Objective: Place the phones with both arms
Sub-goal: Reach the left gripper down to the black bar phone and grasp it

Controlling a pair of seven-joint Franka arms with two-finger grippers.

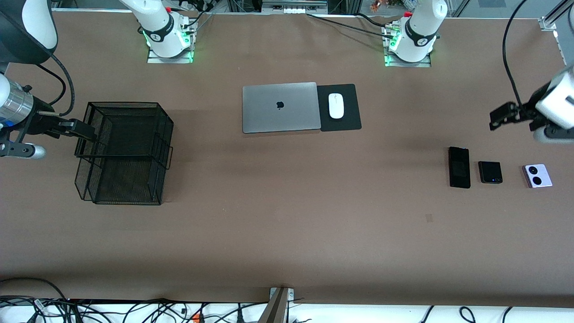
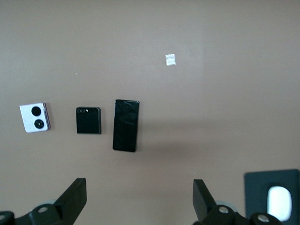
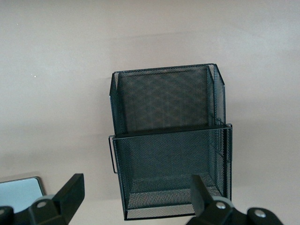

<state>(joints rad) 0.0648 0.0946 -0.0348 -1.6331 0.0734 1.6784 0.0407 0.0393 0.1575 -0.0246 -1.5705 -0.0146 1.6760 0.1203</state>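
From the front, we see the three phones lying in a row toward the left arm's end of the table: the long black phone (image 1: 459, 167), the dark flip phone (image 1: 490, 172) beside it, and the lavender-white phone (image 1: 537, 175) last, all flat and apart from one another. We judge this spacing leaves room for fingers around each. The left gripper (image 1: 497, 119) hangs in the air over the bare table near them, holding nothing. The right gripper (image 1: 85, 130) hovers over the rim of the black mesh basket (image 1: 125, 152) at the right arm's end, also holding nothing. The silver laptop (image 1: 281, 106) and the white mouse (image 1: 336, 106) on its black pad (image 1: 341, 123) sit mid-table.

In the left wrist view, we look past widely spread fingers (image 2: 75, 197) at the same three phones, none touched.

In the right wrist view, the fingers (image 3: 70, 190) stand just as wide above the basket, whose compartments appear empty; we take it as the phones' destination.
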